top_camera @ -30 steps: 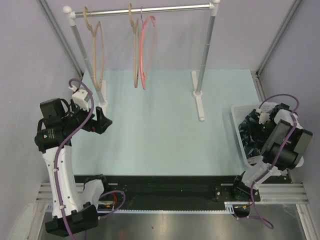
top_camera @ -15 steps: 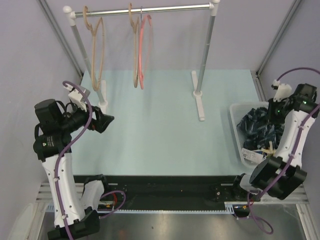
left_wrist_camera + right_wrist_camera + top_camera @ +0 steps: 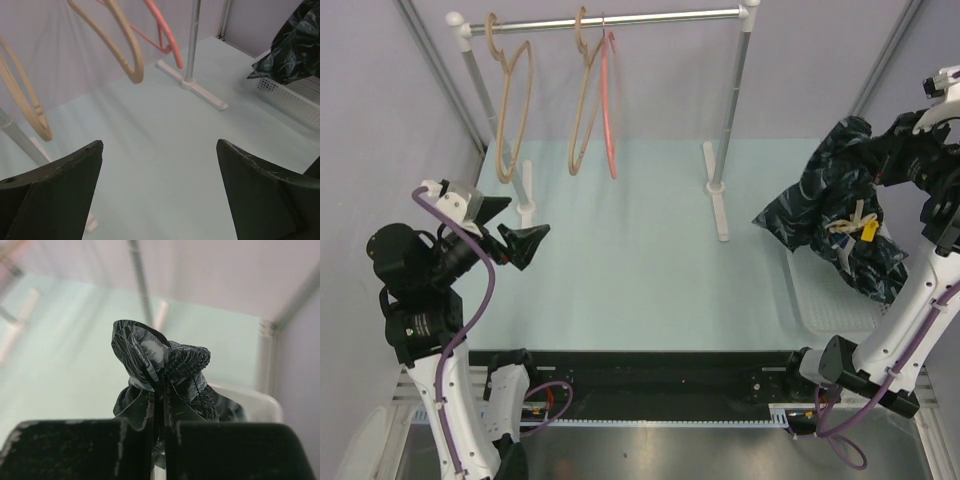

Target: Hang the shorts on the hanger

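We note left hand (image 3: 508, 230) wide open, gripping nothing, over surface (image 3: 650, 250) at left. Hanger (image 3: 608, 110) hangs on rail (image 3: 660, 17), further back. At right, right hand (image 3: 159, 427) pinched fully closed on shorts (image 3: 840, 210). Shorts dangle above white basket (image 3: 825, 305), well apart from hanger.

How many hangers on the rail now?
3: one tan wooden hanger near the silver rail's left end, a second tan wooden hanger mid-rail, and the thin pink-red hanger just right of it.
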Motion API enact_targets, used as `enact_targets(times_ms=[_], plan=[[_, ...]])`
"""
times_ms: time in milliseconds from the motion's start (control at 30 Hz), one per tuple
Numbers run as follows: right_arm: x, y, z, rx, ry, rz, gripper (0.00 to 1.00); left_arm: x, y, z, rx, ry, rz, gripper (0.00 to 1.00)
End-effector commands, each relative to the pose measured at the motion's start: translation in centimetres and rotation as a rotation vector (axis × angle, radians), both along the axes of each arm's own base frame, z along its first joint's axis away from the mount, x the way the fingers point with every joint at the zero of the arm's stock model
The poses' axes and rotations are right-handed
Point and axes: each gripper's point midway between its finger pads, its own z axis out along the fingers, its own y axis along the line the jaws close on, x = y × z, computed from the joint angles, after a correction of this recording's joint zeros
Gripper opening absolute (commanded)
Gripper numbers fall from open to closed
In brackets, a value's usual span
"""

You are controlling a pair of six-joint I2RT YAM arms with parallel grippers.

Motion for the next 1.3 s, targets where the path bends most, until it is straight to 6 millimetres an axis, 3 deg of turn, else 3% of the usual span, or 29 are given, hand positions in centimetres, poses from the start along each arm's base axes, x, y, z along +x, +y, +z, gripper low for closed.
enact_targets(times_ms=[0, 133, 167, 267, 300, 400, 567, 600, 667, 733, 767, 900, 967, 1067, 1100, 1133, 1200, 1233, 1267], plan=[[-0.9, 5.5, 5.8, 0.157, -0.151, 0.213, 0.00, -1.0, -1.5, 2.2, -0.012, -0.086, -0.101, 1.00], [-1.8, 9.1, 9.9, 0.293, -0.248, 0.370, 0.00, -1.1, -1.8, 2.2, -0.011, -0.090, -0.123, 1.00], [-2.2, 10.3, 11.8, 0.343, -0.290, 0.421, 0.00, -1.2, -1.8, 2.3, -0.008, -0.096, -0.125, 1.00], [-1.5, 11.7, 12.7, 0.415, -0.311, 0.469, 0.00, -1.2, -1.8, 2.0, 0.003, -0.105, -0.123, 1.00], [-1.6, 13.1, 12.8, 0.436, -0.301, 0.512, 0.00, -1.2, -1.7, 1.9, 0.005, -0.105, -0.120, 1.00], [-0.2, 14.4, 13.2, 0.506, -0.291, 0.523, 0.00, -1.1, -1.7, 1.5, 0.004, -0.095, -0.120, 1.00], [3.9, 14.9, 11.9, 0.648, -0.246, 0.384, 0.00, -1.1, -1.7, 1.2, 0.001, -0.088, -0.122, 1.00], [4.4, 15.7, 12.1, 0.670, -0.252, 0.365, 0.00, -1.0, -1.7, 1.1, -0.007, -0.079, -0.123, 0.99], [4.3, 19.2, 12.4, 0.670, -0.245, 0.420, 0.00, -1.0, -1.8, 1.1, -0.015, -0.076, -0.129, 0.99], [4.7, 20.8, 13.3, 0.667, -0.273, 0.404, 0.00, -0.8, -1.8, 1.0, -0.021, -0.065, -0.133, 0.98], [4.1, 23.4, 13.4, 0.648, -0.270, 0.447, 0.00, -0.8, -1.8, 0.9, -0.023, -0.059, -0.136, 0.98], [4.9, 25.3, 13.5, 0.652, -0.286, 0.354, 0.00, -0.7, -1.8, 0.2, -0.014, -0.041, -0.133, 0.96], [5.3, 25.4, 12.7, 0.679, -0.248, 0.304, 0.00, -0.9, -1.8, -0.4, 0.002, -0.037, -0.132, 0.96], [7.0, 23.5, 10.0, 0.726, -0.176, 0.111, 0.00, -1.2, -1.6, -1.5, 0.037, -0.026, -0.125, 0.96], [6.8, 22.0, 9.6, 0.770, -0.168, 0.026, 0.00, -1.3, -1.6, -1.8, 0.046, -0.022, -0.125, 0.96], [7.9, 22.3, 5.4, 0.726, -0.088, -0.027, 0.00, -1.3, -1.6, -2.2, 0.055, -0.014, -0.125, 0.96], [8.5, 21.0, 1.1, 0.699, -0.021, -0.107, 0.00, -1.2, -1.5, -3.0, 0.078, 0.006, -0.123, 0.95], [8.3, 20.4, -3.3, 0.666, 0.050, -0.143, 0.00, -1.0, -1.4, -3.5, 0.084, 0.017, -0.124, 0.95], [8.2, 20.0, -6.3, 0.646, 0.106, -0.160, 0.00, -1.0, -1.4, -3.8, 0.099, 0.018, -0.130, 0.95]])
